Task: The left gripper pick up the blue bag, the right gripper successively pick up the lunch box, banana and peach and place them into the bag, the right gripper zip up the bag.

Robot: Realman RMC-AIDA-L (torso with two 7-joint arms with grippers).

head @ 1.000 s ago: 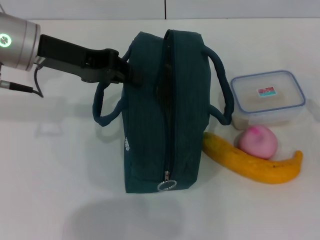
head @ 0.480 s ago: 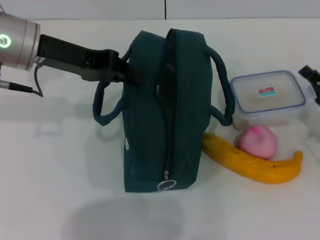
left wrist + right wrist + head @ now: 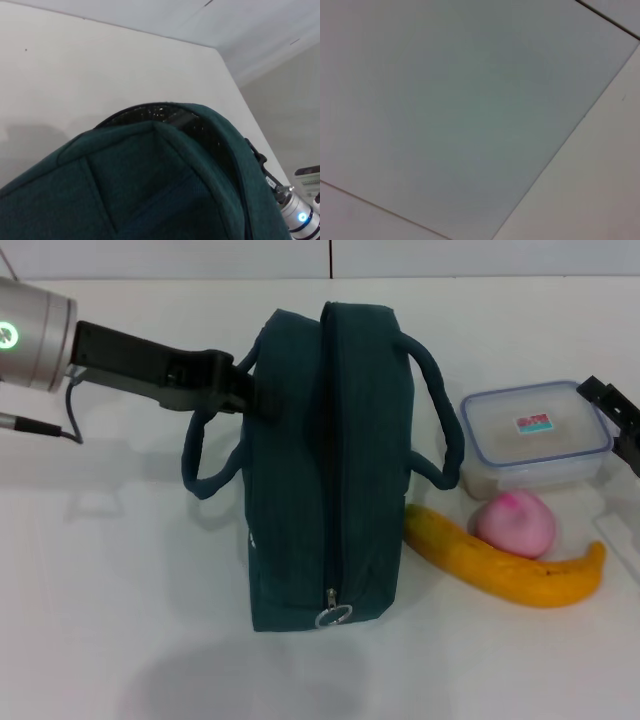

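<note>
Head view: left claw (image 3: 262, 400) clenched on upper side of dark teal fabric bag (image 3: 330, 470), standing on white tabletop (image 3: 120, 590). Right claw (image 3: 618, 420) at clear lidded lunch box (image 3: 535, 435); grip cannot tell. Left wrist view: bag soft, will sag; hold near top seam. Right wrist view: blank surface only.

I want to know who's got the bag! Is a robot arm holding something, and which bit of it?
Yes. The left tool grips the blue bag by its upper side near one handle. The right tool holds nothing.
</note>
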